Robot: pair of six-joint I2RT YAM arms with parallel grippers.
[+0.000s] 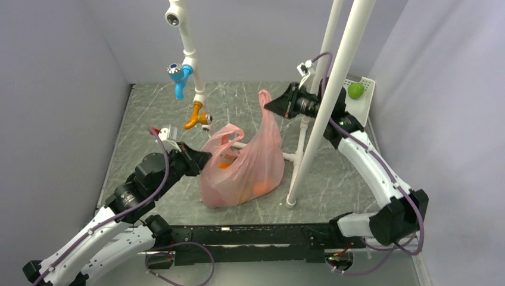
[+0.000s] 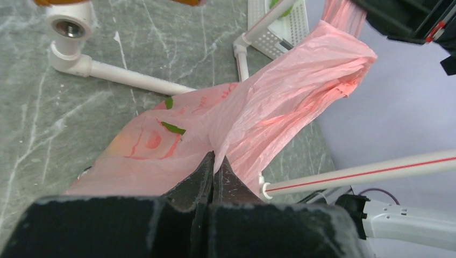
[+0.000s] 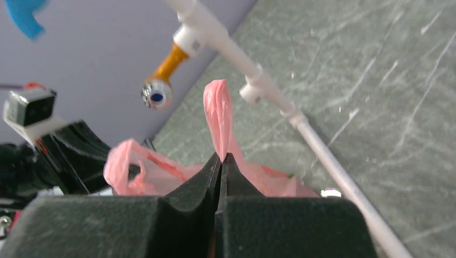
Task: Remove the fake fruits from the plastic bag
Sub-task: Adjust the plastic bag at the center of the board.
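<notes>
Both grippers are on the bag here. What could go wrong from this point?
1. The left gripper and right gripper both pinch the thin plastic bag; pulling apart might tear it or slip off.
2. The fake fruits lie at the bag's bottom, and neither gripper is free to reach them.
3. The right arm works close to the upright white pipe and could knock it.

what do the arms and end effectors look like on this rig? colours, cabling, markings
Left arm and right arm: white link shells, black joint housings, purple cables routed outside. Left end effector and right end effector: black, each with two wedge-shaped fingers showing whitish scuffs. A small white wrist camera box with red trim sits on the left wrist.
</notes>
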